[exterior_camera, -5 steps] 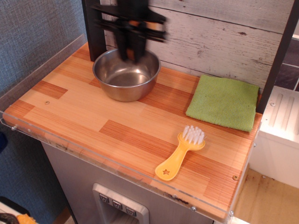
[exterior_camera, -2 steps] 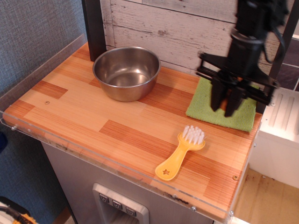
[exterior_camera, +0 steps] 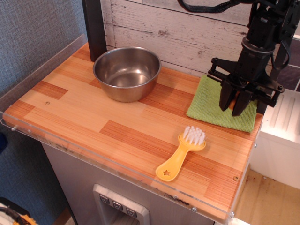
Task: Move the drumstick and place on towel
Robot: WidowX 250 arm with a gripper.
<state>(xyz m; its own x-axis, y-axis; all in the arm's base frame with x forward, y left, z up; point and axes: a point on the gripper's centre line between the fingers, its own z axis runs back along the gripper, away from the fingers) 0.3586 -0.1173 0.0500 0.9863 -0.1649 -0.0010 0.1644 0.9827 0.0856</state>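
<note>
Change: we see that the end effector [exterior_camera: 235,104], which was over the bowl a second ago, now stands over the towel on the far right; since the last earlier view it sits lower and further right, and the bowl, brush and towel lie where they did.
End effector: we see its two dark fingers [exterior_camera: 226,97] pointing down, drawn in narrow on an orange piece between them, so we read it as gripping the drumstick.
Drumstick: we make out only a small tan-orange patch [exterior_camera: 234,101] between the fingers, above the right half of the towel; whether it touches the cloth we cannot tell.
Towel: we see the green cloth [exterior_camera: 208,103] lying flat at the back right of the surface, its far edge near the wall, its right part hidden behind the end effector.
Bowl: we see a steel bowl [exterior_camera: 127,72] upright at the back left, well apart from the towel.
Brush: we see a yellow brush [exterior_camera: 181,152] with white bristles and a star cut in its handle, lying in front of the towel near the front edge, bristles toward the towel but not touching it.
Surface: we see striped wood [exterior_camera: 93,117] with a clear plastic rim along the left and front.
</note>
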